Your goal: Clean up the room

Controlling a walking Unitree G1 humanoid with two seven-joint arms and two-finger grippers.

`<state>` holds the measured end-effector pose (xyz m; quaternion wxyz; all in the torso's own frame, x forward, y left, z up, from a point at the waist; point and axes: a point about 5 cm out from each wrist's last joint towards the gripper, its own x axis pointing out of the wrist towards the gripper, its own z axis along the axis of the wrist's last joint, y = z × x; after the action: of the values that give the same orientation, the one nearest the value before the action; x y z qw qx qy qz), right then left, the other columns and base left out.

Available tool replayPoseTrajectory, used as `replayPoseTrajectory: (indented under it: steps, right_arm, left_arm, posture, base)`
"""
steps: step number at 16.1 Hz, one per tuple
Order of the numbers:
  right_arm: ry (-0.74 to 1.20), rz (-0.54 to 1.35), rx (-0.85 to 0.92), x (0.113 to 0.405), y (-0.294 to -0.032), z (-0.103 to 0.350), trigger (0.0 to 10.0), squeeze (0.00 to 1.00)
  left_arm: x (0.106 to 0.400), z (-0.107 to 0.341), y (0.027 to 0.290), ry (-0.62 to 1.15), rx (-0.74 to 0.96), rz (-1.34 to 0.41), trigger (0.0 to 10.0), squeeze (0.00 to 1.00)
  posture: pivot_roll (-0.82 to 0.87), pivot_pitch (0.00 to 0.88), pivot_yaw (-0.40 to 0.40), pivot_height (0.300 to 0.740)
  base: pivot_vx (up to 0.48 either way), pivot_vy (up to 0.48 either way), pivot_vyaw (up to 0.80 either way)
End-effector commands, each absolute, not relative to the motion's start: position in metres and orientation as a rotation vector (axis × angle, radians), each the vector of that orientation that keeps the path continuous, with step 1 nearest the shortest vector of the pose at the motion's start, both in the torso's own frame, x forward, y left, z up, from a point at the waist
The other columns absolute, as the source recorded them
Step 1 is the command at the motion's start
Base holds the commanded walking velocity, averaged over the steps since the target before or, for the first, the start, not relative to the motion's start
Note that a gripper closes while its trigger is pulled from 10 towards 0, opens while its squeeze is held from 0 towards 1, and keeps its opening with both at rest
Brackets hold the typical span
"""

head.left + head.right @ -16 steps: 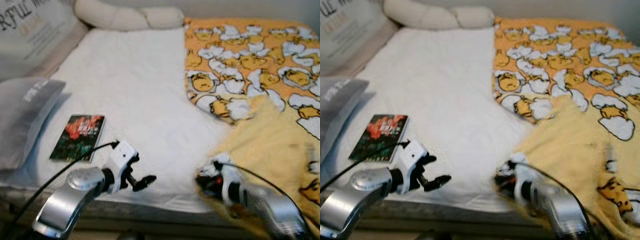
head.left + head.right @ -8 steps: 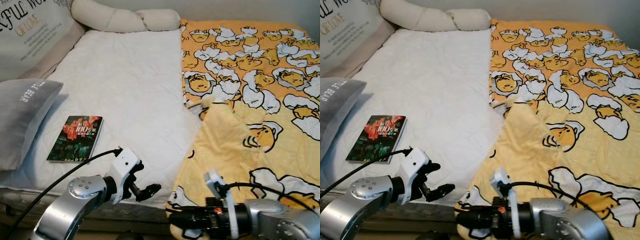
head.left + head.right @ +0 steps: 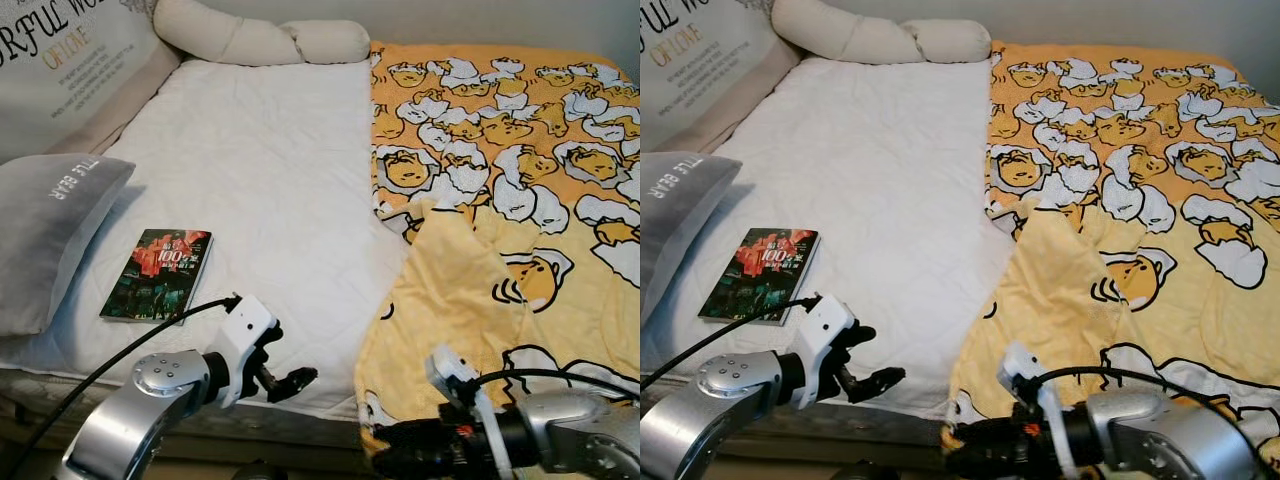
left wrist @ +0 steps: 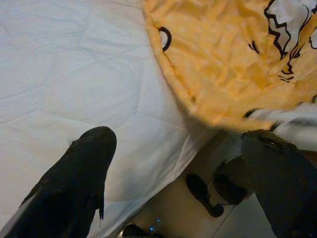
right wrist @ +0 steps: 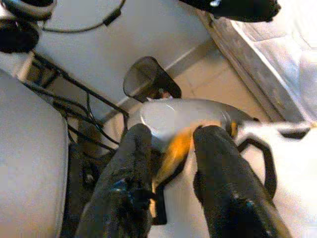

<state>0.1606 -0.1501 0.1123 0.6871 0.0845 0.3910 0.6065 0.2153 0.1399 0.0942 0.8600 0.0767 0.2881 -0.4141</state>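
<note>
The yellow blanket (image 3: pixel 500 230) has been drawn further down the bed (image 3: pixel 260 170) than half a second ago. Its near corner hangs over the bed's front edge, where the right hand (image 5: pixel 171 163) appears clamped on an orange strip of it. The left hand (image 3: pixel 290 380) hovers with fingers apart over the white mattress edge. A book (image 3: pixel 157 274) lies beside a grey pillow (image 3: pixel 45 230).

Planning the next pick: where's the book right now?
The book lies flat on the white sheet on the robot's left side of the bed, just beside the grey pillow and beyond the left gripper.
</note>
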Motion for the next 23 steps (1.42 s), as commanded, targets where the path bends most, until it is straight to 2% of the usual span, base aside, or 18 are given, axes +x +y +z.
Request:
replayPoseTrajectory:
  steps: [1, 5, 8, 9, 10, 13, 16, 23]
  right_arm:
    - [0.875, 1.363, 0.14, 0.163, -0.153, 0.113, 10.0, 1.0]
    - [0.951, 1.271, -0.025, 0.167, -0.17, 0.101, 10.0, 1.0]
    - [0.829, 1.113, -0.057, 0.184, -0.174, 0.1, 10.0, 1.0]
    - [0.776, 1.053, -0.043, 0.191, -0.175, 0.101, 10.0, 0.35]
    - [0.719, 0.952, -0.014, 0.201, -0.176, 0.101, 10.0, 0.0]
    - [0.626, 0.678, 0.037, 0.216, -0.177, 0.09, 10.0, 0.0]
    - [0.617, 0.363, 0.043, 0.228, -0.186, 0.07, 10.0, 0.0]
    - [0.552, 0.167, -0.064, 0.243, -0.185, 0.064, 10.0, 0.0]
  left_arm:
    - [0.219, 0.099, 0.142, 0.589, 0.17, -0.862, 10.0, 0.0]
    - [0.224, 0.1, 0.143, 0.577, 0.18, -0.857, 10.0, 0.0]
    - [0.237, 0.107, 0.141, 0.455, 0.184, -0.774, 10.0, 0.0]
    - [0.242, 0.109, 0.141, 0.428, 0.17, -0.713, 10.0, 0.0]
    - [0.247, 0.111, 0.142, 0.393, 0.169, -0.645, 10.0, 0.0]
    - [0.252, 0.115, 0.144, 0.304, 0.156, -0.512, 10.0, 0.0]
    - [0.253, 0.113, 0.143, 0.299, 0.13, -0.48, 10.0, 0.0]
    - [0.263, 0.113, 0.142, 0.282, 0.11, -0.481, 10.0, 0.0]
  posture:
    - [0.03, 0.0, 0.03, 0.74]
    - [0.02, 0.0, 0.036, 0.74]
    - [0.03, 0.0, 0.031, 0.74]
    - [0.02, 0.0, 0.033, 0.74]
    - [0.02, 0.0, 0.033, 0.74]
    - [0.02, 0.0, 0.037, 0.74]
    - [0.01, 0.0, 0.042, 0.74]
    - [0.01, 0.0, 0.052, 0.74]
  base:
    - [0.0, 0.0, 0.0]
    - [0.0, 0.0, 0.0]
    - [0.0, 0.0, 0.0]
    - [0.0, 0.0, 0.0]
    - [0.0, 0.0, 0.0]
    - [0.0, 0.0, 0.0]
    - [0.0, 0.0, 0.0]
    - [0.0, 0.0, 0.0]
